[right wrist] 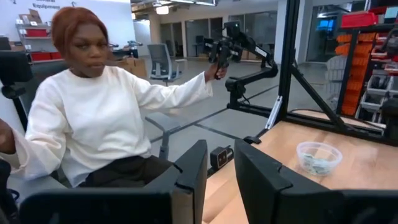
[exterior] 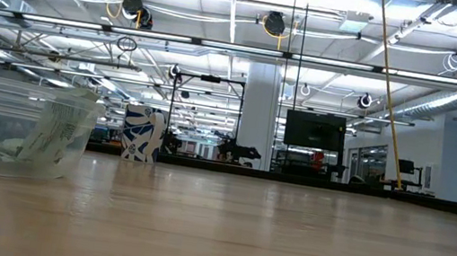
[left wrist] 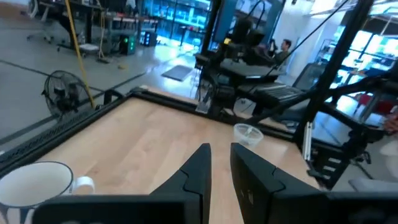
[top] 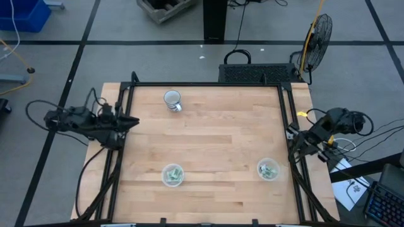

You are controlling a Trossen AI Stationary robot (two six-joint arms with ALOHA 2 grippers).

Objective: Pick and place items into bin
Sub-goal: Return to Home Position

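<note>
Two clear round cups stand on the wooden table near its front edge, a left cup (top: 173,174) and a right cup (top: 268,169). Each holds several tiny pale-green and whitish wrapped pieces (exterior: 45,139). The right cup also shows in the left wrist view (left wrist: 249,134) and in the right wrist view (right wrist: 318,157). My left gripper (top: 131,121) (left wrist: 219,149) waits at the table's left edge, empty, its fingers a narrow gap apart. My right gripper (top: 291,146) (right wrist: 221,149) waits at the right edge, also empty and narrowly open.
A white-and-blue mug (top: 172,101) (left wrist: 37,180) stands at the far left of the table. A dark frame (top: 208,84) rims the table. A person in a white top (right wrist: 106,118) sits beyond the table. A fan (top: 319,34) and a blue bin (top: 25,16) stand on the floor.
</note>
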